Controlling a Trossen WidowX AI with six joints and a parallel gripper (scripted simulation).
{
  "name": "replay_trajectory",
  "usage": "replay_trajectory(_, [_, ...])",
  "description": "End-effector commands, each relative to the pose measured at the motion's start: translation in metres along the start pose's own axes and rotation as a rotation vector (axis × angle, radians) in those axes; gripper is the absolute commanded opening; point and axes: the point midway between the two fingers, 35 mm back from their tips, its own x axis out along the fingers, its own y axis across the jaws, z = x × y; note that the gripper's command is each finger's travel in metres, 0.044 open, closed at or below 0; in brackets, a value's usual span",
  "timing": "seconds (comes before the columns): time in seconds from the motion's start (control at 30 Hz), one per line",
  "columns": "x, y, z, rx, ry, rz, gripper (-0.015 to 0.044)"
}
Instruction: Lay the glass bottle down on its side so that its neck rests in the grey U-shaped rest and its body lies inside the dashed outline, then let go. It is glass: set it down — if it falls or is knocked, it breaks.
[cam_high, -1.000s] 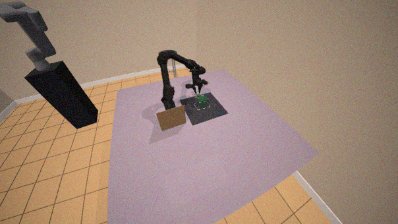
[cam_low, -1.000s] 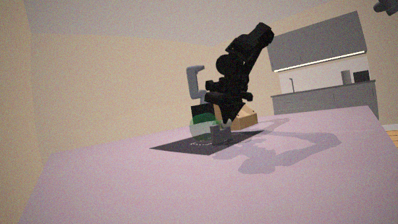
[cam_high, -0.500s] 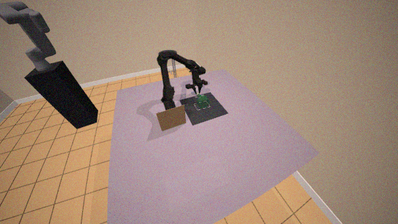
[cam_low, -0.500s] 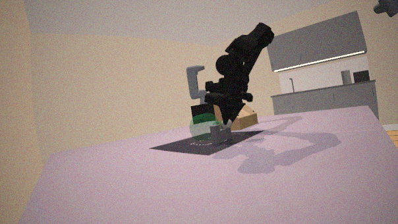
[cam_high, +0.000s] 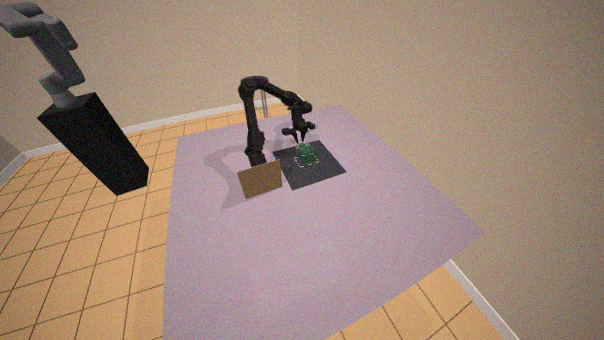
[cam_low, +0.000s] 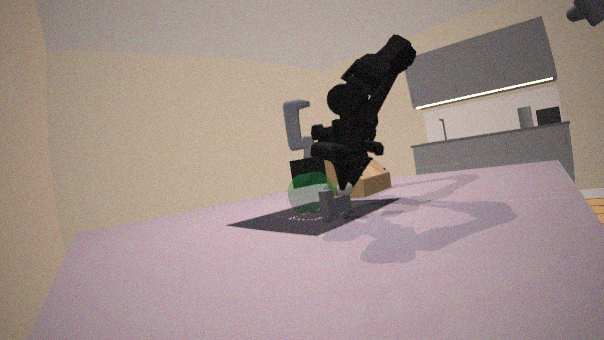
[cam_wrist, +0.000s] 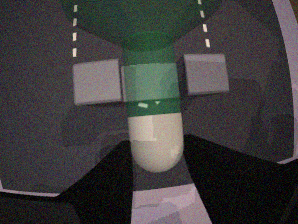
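The green glass bottle (cam_high: 308, 154) (cam_low: 309, 192) (cam_wrist: 150, 52) lies about level on its side. My gripper (cam_high: 301, 142) (cam_low: 345, 187) (cam_wrist: 157, 145) is shut on its pale neck end. In the wrist view the neck passes between the two uprights of the grey U-shaped rest (cam_low: 326, 206) (cam_wrist: 97, 82); whether it touches the rest is unclear. The bottle's body is over the dashed outline (cam_low: 306, 219) (cam_wrist: 75, 37) and seems slightly above the mat in the exterior view. The body's far end is out of the wrist view, so its fit inside the outline is unclear.
A dark mat (cam_high: 310, 180) (cam_low: 265, 224) (cam_wrist: 30, 100) lies under the rest and outline. A tan box or panel (cam_high: 260, 179) (cam_low: 374, 185) stands beside the mat, near my arm's base. A grey arm on a black pedestal (cam_high: 95, 145) stands off the table.
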Motion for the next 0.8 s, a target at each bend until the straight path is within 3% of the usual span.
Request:
replay_trajectory(0.0, [-0.0001, 0.0, 0.0001, 0.0, -0.001, 0.0, 0.0112])
replay_trajectory(0.27, [-0.0001, 0.0, 0.0001, 0.0, -0.001, 0.0, 0.0112])
replay_trajectory(0.67, [-0.0001, 0.0, 0.0001, 0.0, -0.001, 0.0, 0.0427])
replay_trajectory(0.77, [-0.0074, 0.0002, 0.0053, -0.002, 0.04, -0.014, 0.044])
